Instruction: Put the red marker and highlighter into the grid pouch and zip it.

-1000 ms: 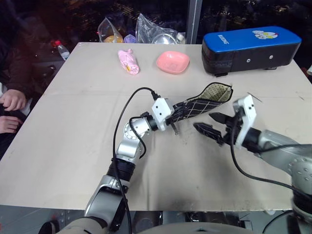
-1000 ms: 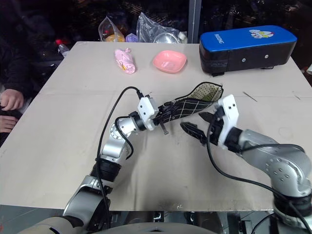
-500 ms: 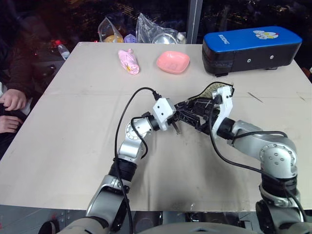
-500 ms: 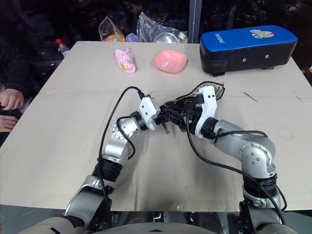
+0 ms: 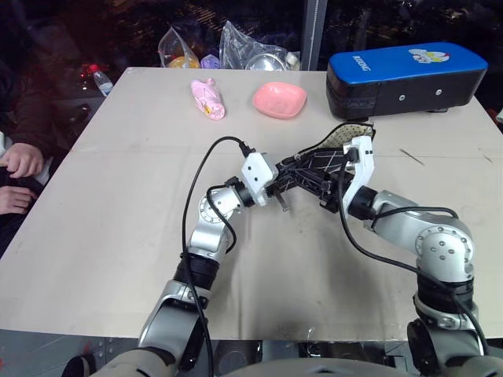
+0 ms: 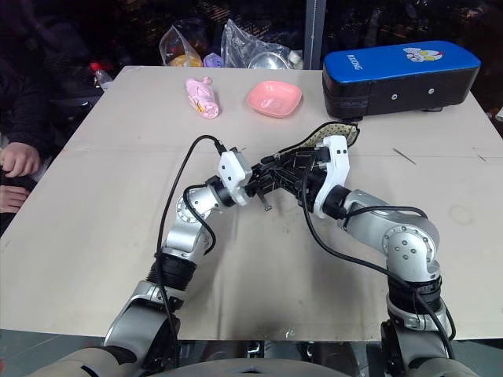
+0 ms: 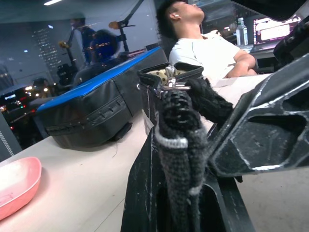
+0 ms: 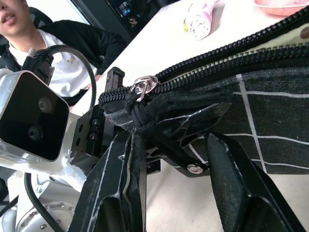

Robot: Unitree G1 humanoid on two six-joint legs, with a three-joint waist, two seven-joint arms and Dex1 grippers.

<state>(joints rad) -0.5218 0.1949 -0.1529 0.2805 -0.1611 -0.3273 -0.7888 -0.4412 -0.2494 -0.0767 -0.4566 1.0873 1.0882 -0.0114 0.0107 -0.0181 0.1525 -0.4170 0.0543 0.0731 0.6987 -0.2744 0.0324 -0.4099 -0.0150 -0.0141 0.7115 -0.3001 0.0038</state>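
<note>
Grid pouch [image 5: 322,165]: flat black fabric pouch with thin white grid lines, held above the middle of the pale table [image 5: 118,228] between both grippers, its far end gaping to show a cream dotted lining. The zipper runs along the upper edge; the silver slider with its black cord pull [image 8: 140,94] sits at the near end.

Left to right:
- Person's hands [image 5: 20,161] at the table's left edge.
- Clear plastic bottle [image 5: 98,78] with red cap, off the far left corner.
- Pink soft wrapped item [image 5: 208,100], far side.
- Crinkled clear plastic bags [image 5: 236,49] behind the far edge.
- Left gripper [image 5: 284,187]: fingers clenched on the pouch's near end.
- Pink shallow glossy dish [image 5: 279,100].
- Right gripper [image 5: 326,188]: fingers partly parted beside the zipper pull; whether they grasp it cannot be told.
- Blue-and-black padded rectangular case [image 5: 405,78], far right.
</note>
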